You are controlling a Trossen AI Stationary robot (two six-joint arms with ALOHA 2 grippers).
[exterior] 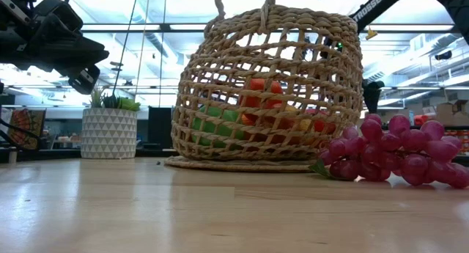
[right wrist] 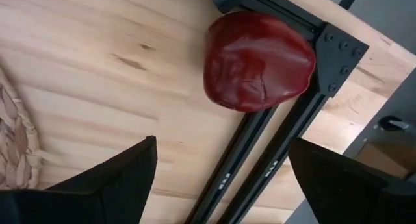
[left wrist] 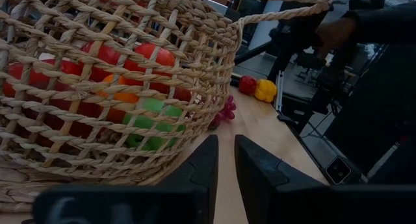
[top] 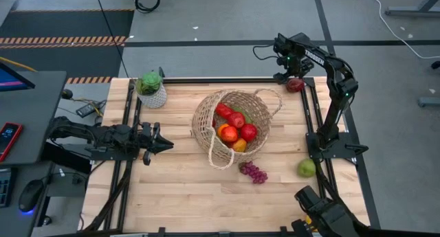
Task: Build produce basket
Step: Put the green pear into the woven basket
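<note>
A potted plant (top: 150, 89) stands at the wooden table's (top: 179, 196) far-left corner.

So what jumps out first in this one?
The large round woven wicker basket mid-table, already holding red, orange and green produce. The open right gripper hovers over a dark red pepper at the table's far right corner; purple grapes lie beside the basket.

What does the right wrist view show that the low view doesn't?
Only the right wrist view: the right gripper, fingers open, above a dark red pepper lying against the black frame rail at the table's corner. Only the low view: the purple grapes, the potted plant and the fruit inside the basket. Both show the wicker basket and the wooden table.
</note>
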